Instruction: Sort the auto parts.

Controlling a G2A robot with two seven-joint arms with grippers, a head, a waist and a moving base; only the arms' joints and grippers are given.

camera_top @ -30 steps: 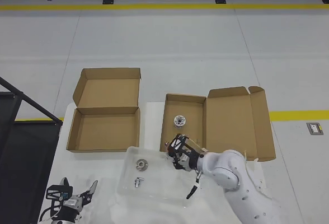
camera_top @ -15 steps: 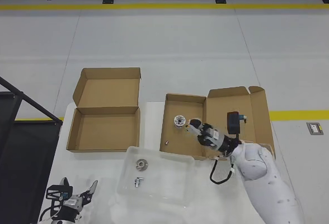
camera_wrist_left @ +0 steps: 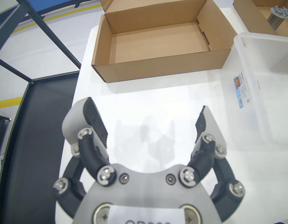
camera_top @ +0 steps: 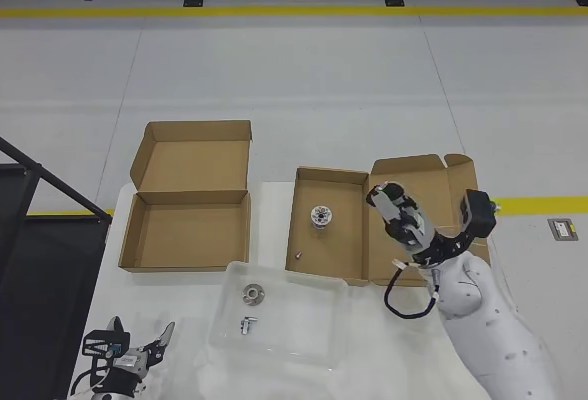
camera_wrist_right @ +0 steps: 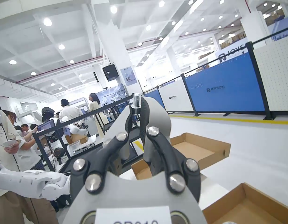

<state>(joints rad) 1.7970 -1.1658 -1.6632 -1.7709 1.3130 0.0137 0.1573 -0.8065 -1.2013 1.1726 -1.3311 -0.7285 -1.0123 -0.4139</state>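
My right gripper [camera_top: 382, 194] is raised above the open flap of the right cardboard box [camera_top: 336, 182], tilted upward. In the right wrist view it [camera_wrist_right: 137, 110] is shut on a small threaded bolt [camera_wrist_right: 136, 100] that sticks out past the fingertips. That box holds a gear-like metal part [camera_top: 320, 215] and a small piece [camera_top: 297, 254]. The clear plastic bin [camera_top: 319, 338] contains a round flanged part [camera_top: 253, 293] and a small fitting [camera_top: 246, 325]. My left gripper [camera_wrist_left: 148, 120] stands open over bare table near the front left corner [camera_top: 139, 350].
An empty cardboard box [camera_top: 186, 232] with its lid folded back sits at the back left; it also appears in the left wrist view [camera_wrist_left: 158, 45], beside the bin [camera_wrist_left: 263, 82]. A black frame [camera_top: 14, 200] stands off the table's left side.
My right gripper rose from the bin's back right corner, crossed the right box and now sits higher over its flap, wrist turned upward, bolt still held. The left arm stayed still.
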